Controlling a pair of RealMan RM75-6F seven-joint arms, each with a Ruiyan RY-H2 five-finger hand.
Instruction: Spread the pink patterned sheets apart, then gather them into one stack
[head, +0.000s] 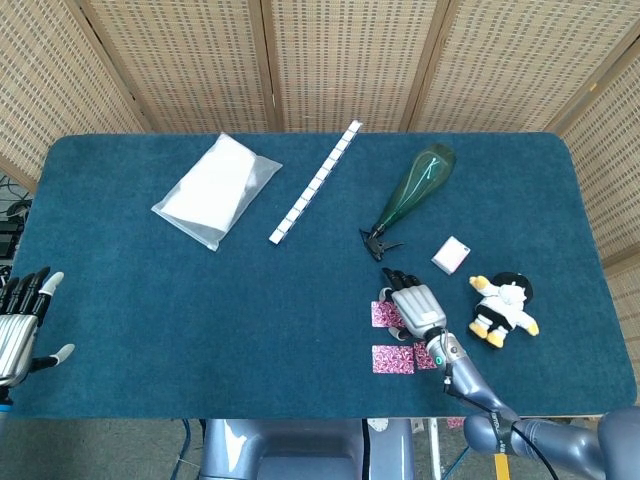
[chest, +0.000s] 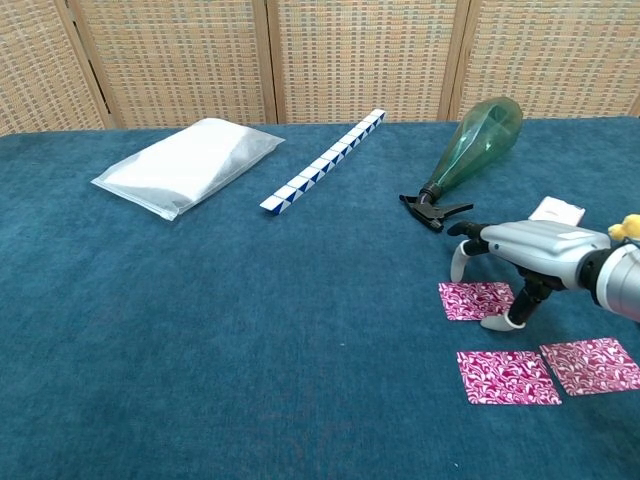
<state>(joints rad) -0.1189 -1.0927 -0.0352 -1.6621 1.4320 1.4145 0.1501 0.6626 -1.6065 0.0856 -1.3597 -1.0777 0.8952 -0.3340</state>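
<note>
Three pink patterned sheets lie apart near the table's front right. The far sheet (chest: 475, 300) (head: 384, 314) sits under my right hand (chest: 520, 255) (head: 413, 303), which hovers palm down with fingers together and fingertips (chest: 494, 322) just past the sheet's far edge. A second sheet (chest: 506, 377) (head: 392, 359) lies nearer the front edge, and a third sheet (chest: 590, 364) is just right of it. My left hand (head: 22, 325) rests open at the far left edge in the head view, holding nothing.
A green spray bottle (chest: 468, 152) lies behind the right hand. A blue-white segmented strip (chest: 325, 160) and a white plastic bag (chest: 185, 163) lie farther back left. A small white box (head: 450, 255) and a plush toy (head: 503, 308) sit to the right.
</note>
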